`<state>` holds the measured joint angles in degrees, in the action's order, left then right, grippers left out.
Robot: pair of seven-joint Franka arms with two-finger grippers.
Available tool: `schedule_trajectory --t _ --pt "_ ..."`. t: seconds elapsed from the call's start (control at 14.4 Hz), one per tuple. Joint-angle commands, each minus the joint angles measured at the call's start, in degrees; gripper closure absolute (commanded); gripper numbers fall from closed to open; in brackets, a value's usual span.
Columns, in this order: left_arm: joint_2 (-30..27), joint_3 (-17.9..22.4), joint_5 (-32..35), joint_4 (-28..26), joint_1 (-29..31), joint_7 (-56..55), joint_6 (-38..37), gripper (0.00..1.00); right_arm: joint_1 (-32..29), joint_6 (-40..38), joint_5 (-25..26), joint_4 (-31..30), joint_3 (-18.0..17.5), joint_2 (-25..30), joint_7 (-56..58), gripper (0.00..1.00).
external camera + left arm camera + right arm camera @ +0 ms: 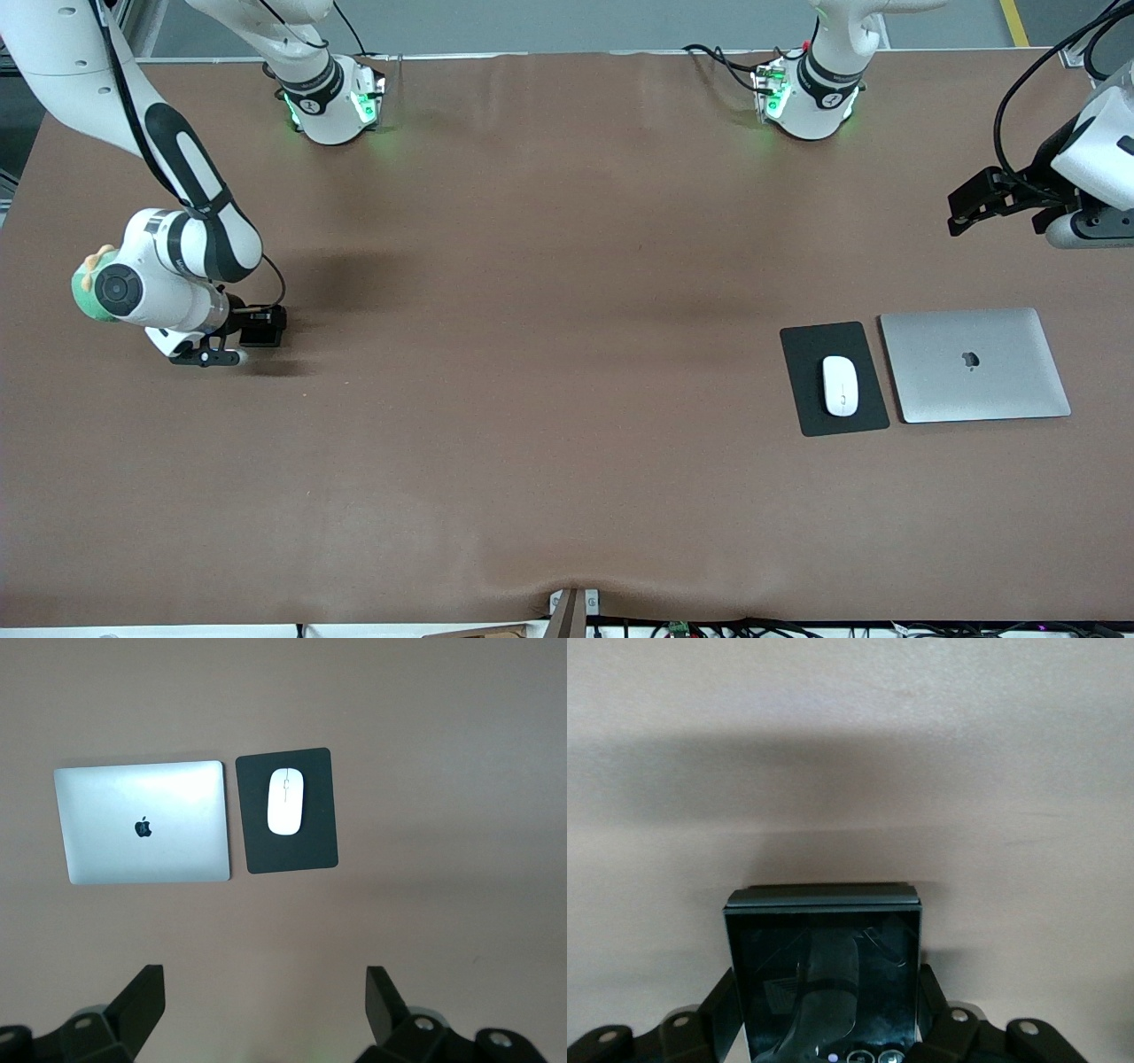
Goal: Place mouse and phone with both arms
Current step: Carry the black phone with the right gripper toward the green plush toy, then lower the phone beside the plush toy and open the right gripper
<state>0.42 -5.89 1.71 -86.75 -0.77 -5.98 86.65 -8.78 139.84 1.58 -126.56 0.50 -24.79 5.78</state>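
Right gripper point(257, 332), frame left, releases the phone point(824, 979). Left gripper point(266, 1010), upper right, spread apart. Mouse point(840, 385) rests on mouse pad point(811, 341).

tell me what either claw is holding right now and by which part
The right claw is releasing the phone, its fingers at the two opposite side edges. The left claw is open and holds nothing.

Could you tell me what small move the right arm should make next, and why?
Probably back away from the phone: the right pincer is releasing it, low at the right arm's end of the table. The mouse already lies on its pad, and the left pincer waits open.
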Motion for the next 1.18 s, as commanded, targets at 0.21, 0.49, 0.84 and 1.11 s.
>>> schedule_trajectory --t 0.21,0.49,0.84,1.11 --pt "-0.95 0.17 -1.36 -0.26 0.33 0.35 0.54 0.00 -1.24 -3.50 0.97 3.58 -1.11 0.27 -0.25 0.00" --pt "-1.04 0.17 -1.36 -0.35 0.33 0.36 0.28 0.00 0.60 -15.98 0.18 13.86 -1.37 0.10 -0.33 0.00" --pt "-1.39 0.35 -1.36 -0.70 0.42 -0.08 0.10 0.00 2.54 -17.05 0.09 24.23 -1.55 -1.83 0.02 0.00" --pt "-1.48 0.35 -1.36 -0.70 0.42 -0.08 0.10 0.00 4.91 -25.73 0.09 38.63 -1.46 -5.43 0.02 0.00"
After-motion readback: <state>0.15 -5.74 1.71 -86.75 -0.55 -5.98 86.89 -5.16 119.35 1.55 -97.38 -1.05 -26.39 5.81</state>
